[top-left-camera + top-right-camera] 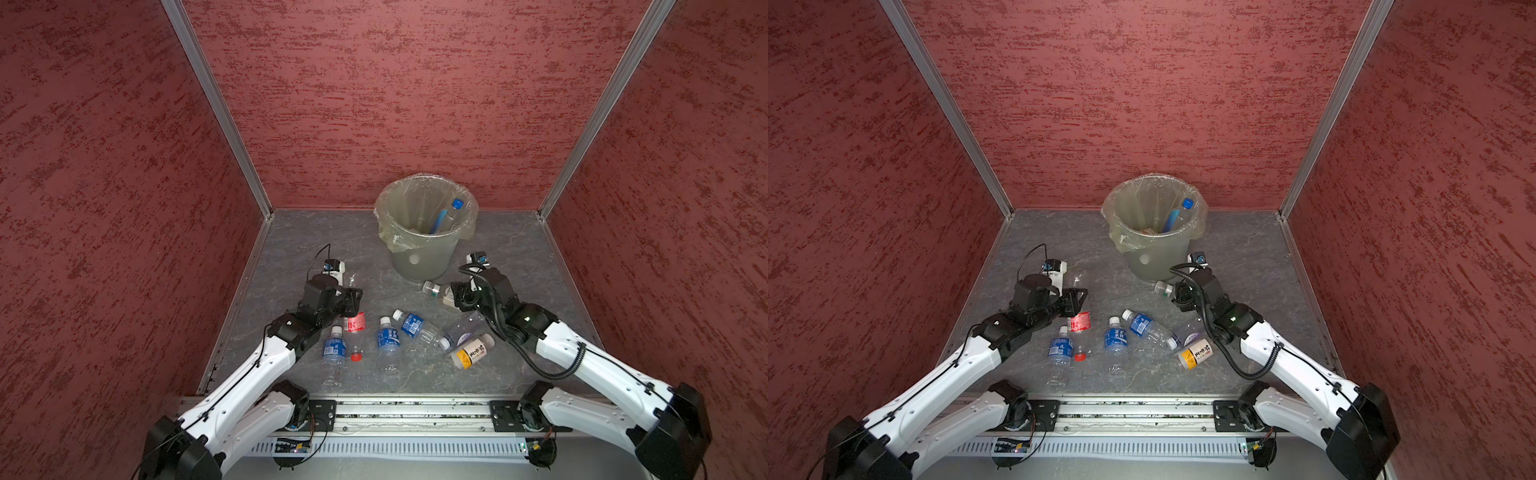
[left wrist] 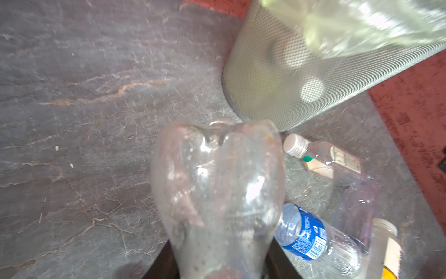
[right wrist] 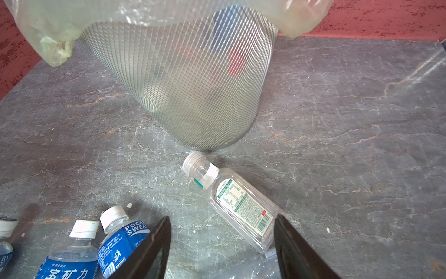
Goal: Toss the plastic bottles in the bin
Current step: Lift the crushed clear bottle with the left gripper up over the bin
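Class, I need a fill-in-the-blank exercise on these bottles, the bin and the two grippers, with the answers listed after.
1. The leaning bottle inside the bin has a ___ cap.
2. The left gripper is shut on a clear bottle; the right gripper holds ___.
3. The green-labelled bottle has its cap pointing toward the ___.
Answers: blue; nothing; bin.

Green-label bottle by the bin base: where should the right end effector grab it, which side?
Mid-body of the green-label bottle, from above, closing across its flat long sides. It lies on its side, cap toward the bin; the open right end effector looks skewed, so rotate first.
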